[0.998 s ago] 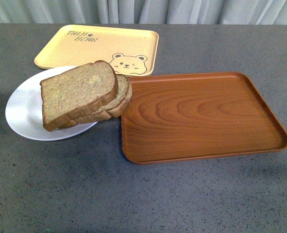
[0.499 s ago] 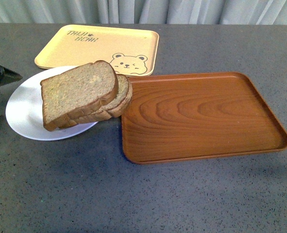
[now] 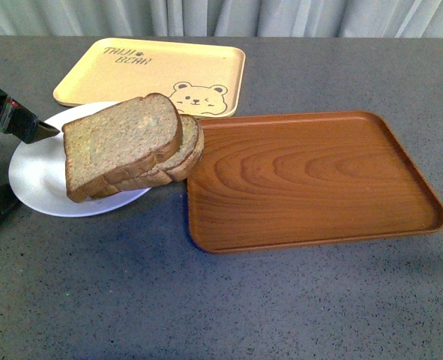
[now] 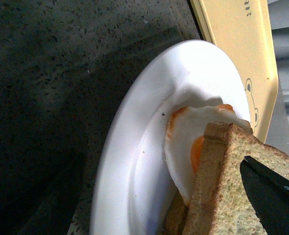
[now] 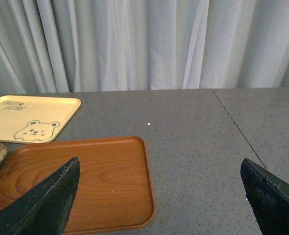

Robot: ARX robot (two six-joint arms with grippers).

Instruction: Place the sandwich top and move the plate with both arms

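Note:
The sandwich top, a thick brown slice, lies tilted on a second slice on the white plate at the table's left. In the left wrist view a fried egg shows under the sandwich top on the plate. My left gripper is open at the plate's left rim, one finger just above the rim near the bread's corner. In its own view the left gripper straddles the plate's edge. My right gripper is open, high over the table, holding nothing.
The brown wood-grain tray lies right of the plate, touching the lower slice. The yellow bear-print tray sits behind the plate. A grey curtain closes off the far side. From the right wrist both trays, wood and yellow, show.
My left gripper has come in from the left edge of the front view and moved right up to the plate's rim. Bread, plate and trays have not moved.

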